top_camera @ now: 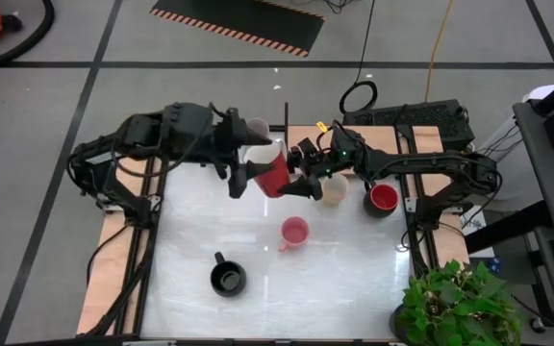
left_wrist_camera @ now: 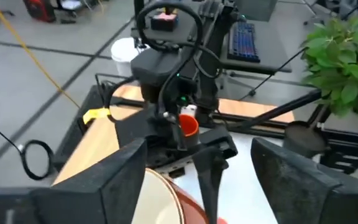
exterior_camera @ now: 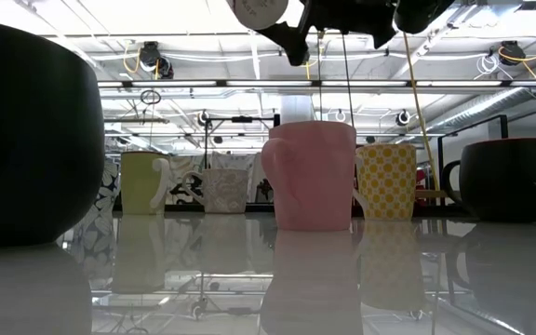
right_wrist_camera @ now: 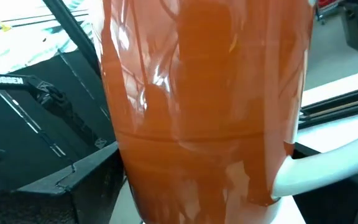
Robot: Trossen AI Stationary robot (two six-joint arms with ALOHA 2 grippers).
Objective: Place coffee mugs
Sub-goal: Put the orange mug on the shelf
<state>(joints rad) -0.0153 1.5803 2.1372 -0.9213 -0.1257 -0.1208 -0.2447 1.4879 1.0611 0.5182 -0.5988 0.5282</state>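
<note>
A red mug with a white inside (top_camera: 269,173) hangs above the table's far middle, its rim (left_wrist_camera: 163,196) tipped toward the left arm and its white handle (right_wrist_camera: 328,169) in the right wrist view. My right gripper (top_camera: 301,181) is shut on it. My left gripper (top_camera: 236,163) stands open at the mug's rim, its fingers (left_wrist_camera: 291,171) wide apart with a gap to the mug's wall. On the table stand a pink mug (top_camera: 294,232), a black mug (top_camera: 227,279), a cream mug (top_camera: 335,189) and a dark mug with a red inside (top_camera: 383,199). My right gripper holds the red mug by its outer wall (left_wrist_camera: 194,208), with one finger (left_wrist_camera: 210,177) lying against it. The other finger is on the mug's other side. It comes in about level from the table's right side. The mug is lifted clear of the table.
The low view shows the pink mug (exterior_camera: 310,177), a yellow-checked mug (exterior_camera: 386,181), a pale green mug (exterior_camera: 142,183) and a patterned one (exterior_camera: 226,191) in a row. A potted plant (top_camera: 460,303) stands at the near right corner, and a keyboard (top_camera: 421,120) lies beyond the far right.
</note>
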